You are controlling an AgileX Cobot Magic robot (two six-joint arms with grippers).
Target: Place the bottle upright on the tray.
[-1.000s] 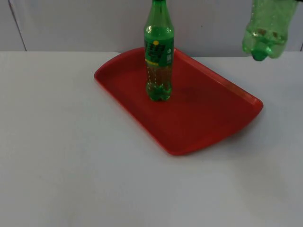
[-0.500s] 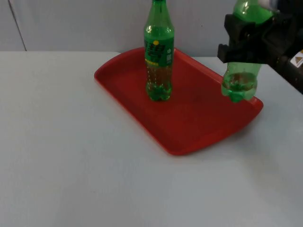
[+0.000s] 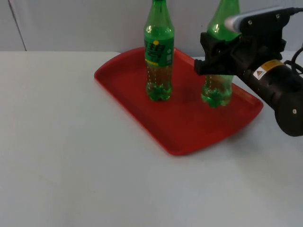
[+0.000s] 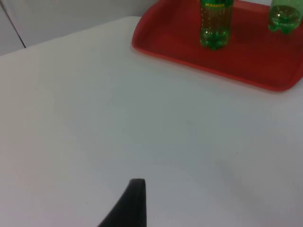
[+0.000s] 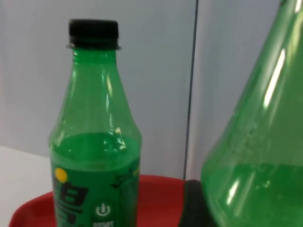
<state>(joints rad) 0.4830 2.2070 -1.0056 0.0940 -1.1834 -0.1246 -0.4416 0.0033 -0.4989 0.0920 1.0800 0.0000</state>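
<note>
Clamped on the upper body of the bare bottle [image 3: 219, 71] by the right gripper [image 3: 214, 59], long axis vertical, neck up, base on the right part of the red tray [image 3: 189, 127]. Standing upright to its left, well apart, a second bottle [image 3: 159, 54] with black cap and green label bearing a yellow dot and white marks, unreadable. Waiting over bare table [image 4: 94, 118] at near left, left gripper [image 4: 128, 203], finger spread not discernible.
</note>
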